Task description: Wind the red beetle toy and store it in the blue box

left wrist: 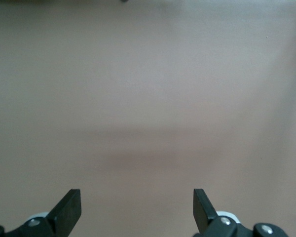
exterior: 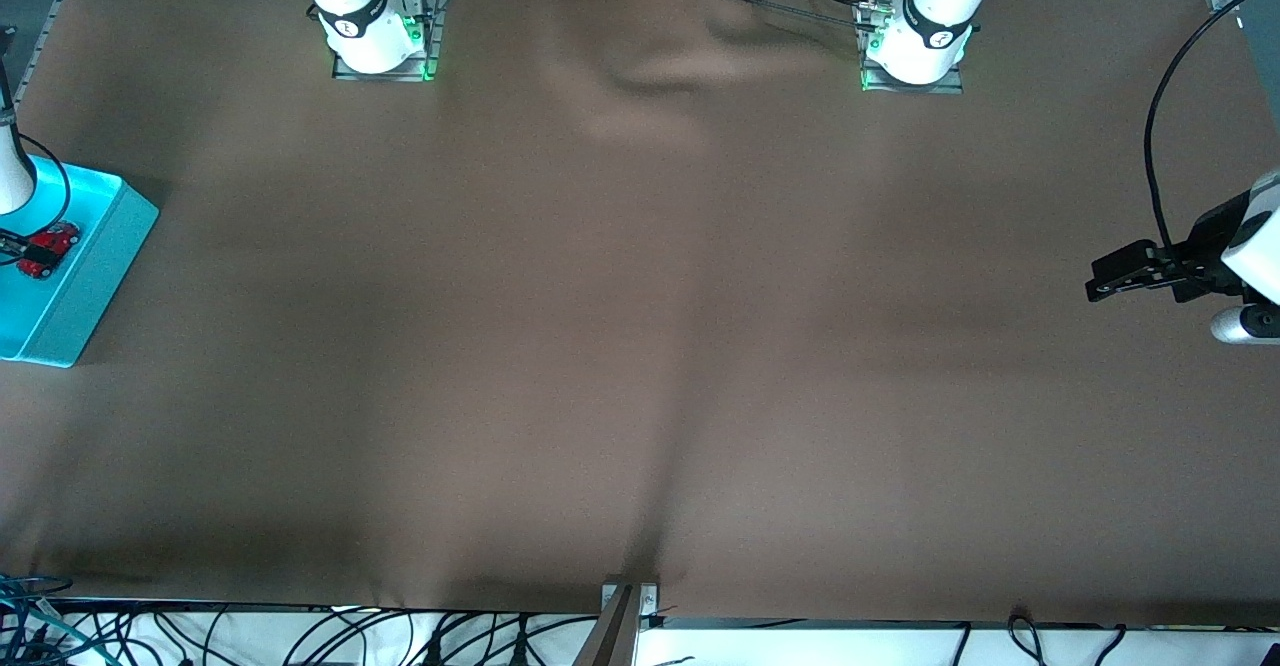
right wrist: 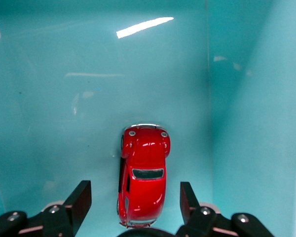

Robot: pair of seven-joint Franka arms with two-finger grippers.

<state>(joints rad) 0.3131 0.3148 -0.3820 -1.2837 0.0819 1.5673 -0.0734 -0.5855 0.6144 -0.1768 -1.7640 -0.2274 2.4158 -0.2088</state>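
Note:
The red beetle toy (exterior: 50, 248) (right wrist: 144, 173) rests on the floor of the blue box (exterior: 100, 256) (right wrist: 89, 89), at the right arm's end of the table. My right gripper (exterior: 22, 249) (right wrist: 134, 186) reaches down into the box and is open. One finger stands on each side of the car's rear, with a gap of box floor showing on both sides. My left gripper (exterior: 1100, 278) (left wrist: 136, 193) waits open over bare cloth at the left arm's end, with nothing between its fingers.
A brown cloth (exterior: 640, 346) covers the table and is wrinkled into a ridge (exterior: 650, 66) between the two arm bases. A metal bracket (exterior: 630, 601) and loose cables (exterior: 300, 636) run along the table edge nearest the front camera.

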